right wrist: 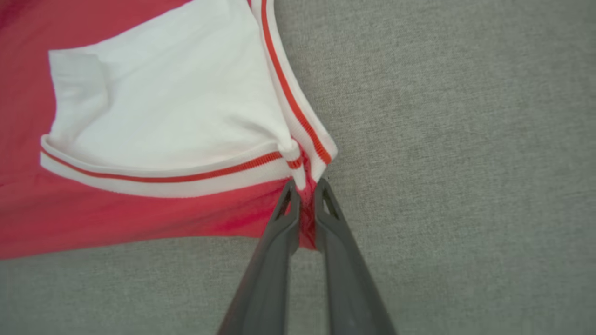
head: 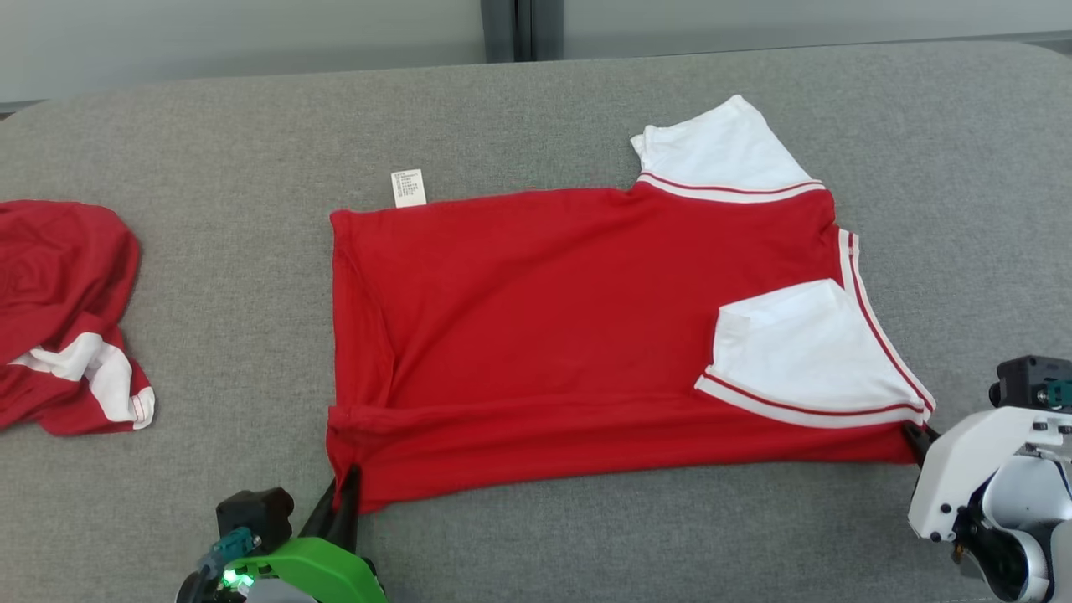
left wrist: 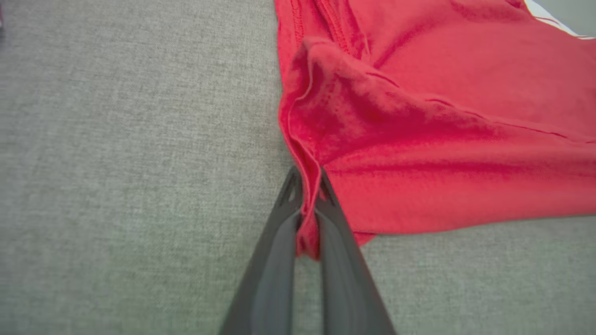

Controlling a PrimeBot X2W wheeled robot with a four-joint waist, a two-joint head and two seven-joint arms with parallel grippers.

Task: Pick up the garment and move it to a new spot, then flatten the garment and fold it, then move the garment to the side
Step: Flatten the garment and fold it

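Observation:
A red shirt with white, red-striped sleeves lies spread sideways on the grey cushioned surface. One white sleeve is folded onto the body, the other sticks out at the far side. My left gripper is shut on the near-left hem corner, red cloth pinched between the dark fingers. At the near-right corner my right gripper is shut on the fabric just below the neckline end of the sleeve seam. A white care label pokes out at the far edge.
A second red and white garment lies crumpled at the left edge of the surface. Bare grey fabric surrounds the spread shirt on all sides. A pale wall runs behind the far edge.

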